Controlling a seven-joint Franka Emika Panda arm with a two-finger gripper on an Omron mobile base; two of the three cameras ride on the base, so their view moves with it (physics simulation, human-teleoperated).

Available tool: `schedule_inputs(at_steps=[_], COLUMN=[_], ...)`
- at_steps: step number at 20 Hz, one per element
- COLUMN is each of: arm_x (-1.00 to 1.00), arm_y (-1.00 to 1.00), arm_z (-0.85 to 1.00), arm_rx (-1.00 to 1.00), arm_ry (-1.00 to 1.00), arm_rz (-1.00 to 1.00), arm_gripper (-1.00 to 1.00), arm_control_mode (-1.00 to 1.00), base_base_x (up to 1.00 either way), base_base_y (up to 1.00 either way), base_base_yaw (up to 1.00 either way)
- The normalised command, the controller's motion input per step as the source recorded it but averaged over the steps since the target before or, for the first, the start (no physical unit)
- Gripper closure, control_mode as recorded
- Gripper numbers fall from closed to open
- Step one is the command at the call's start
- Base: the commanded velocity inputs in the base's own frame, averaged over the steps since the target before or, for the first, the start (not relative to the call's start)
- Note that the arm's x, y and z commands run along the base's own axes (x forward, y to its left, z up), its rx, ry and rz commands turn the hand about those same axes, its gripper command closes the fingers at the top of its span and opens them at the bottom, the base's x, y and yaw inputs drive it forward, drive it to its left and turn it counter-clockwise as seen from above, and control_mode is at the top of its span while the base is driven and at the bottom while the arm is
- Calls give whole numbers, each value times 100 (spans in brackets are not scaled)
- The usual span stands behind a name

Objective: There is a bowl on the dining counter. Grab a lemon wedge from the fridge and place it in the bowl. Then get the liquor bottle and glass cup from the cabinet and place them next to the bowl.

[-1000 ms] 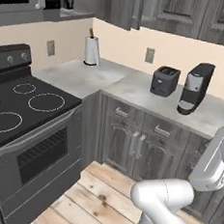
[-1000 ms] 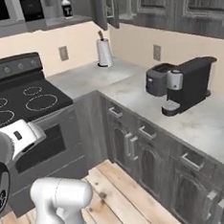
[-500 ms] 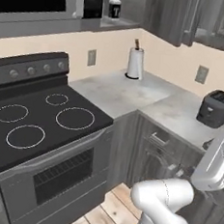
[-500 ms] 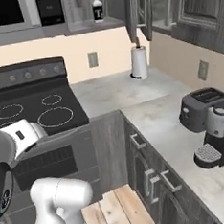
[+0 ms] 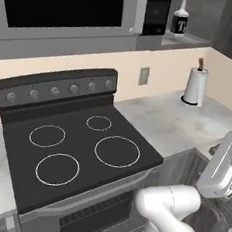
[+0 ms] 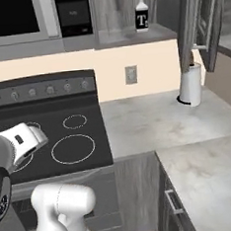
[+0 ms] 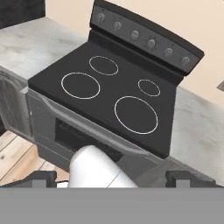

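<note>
High on cabinet shelf (image 6: 130,36), liquor bottle (image 6: 141,16) well apart from open fingers (image 7: 177,177).

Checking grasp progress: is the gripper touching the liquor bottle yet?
Apart. In the hand view the gripper hangs with open jaws over the stove, while the right base view shows the liquor bottle high on the cabinet shelf.

**One Letter Legible**

A white "T" on the black label of the liquor bottle (image 5: 181,16) (image 6: 141,12), standing upright on the open cabinet shelf (image 6: 130,37) above the counter. Stove knobs (image 5: 74,87) show no legible letters.
</note>
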Motion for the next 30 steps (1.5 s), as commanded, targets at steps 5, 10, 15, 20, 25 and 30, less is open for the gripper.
schedule_inputs(at_steps=[5, 10, 15, 20, 25, 30], arm_x=[0, 0, 0, 0, 0, 0], arm_y=[0, 0, 0, 0, 0, 0], arm_z=[0, 0, 0, 0, 0, 0], arm_rx=[0, 0, 0, 0, 0, 0], arm_ry=[0, 0, 0, 0, 0, 0], arm_rz=[0, 0, 0, 0, 0, 0], arm_gripper=[-100, -100, -100, -100, -100, -100], arm_control_mode=[100, 100, 100, 100, 100, 100], base_base_x=[100, 94, 77, 56, 22, 29], base_base_y=[-23, -36, -46, -55, -62, -53], base_base_yaw=[41, 35, 17, 1, -5, -9])
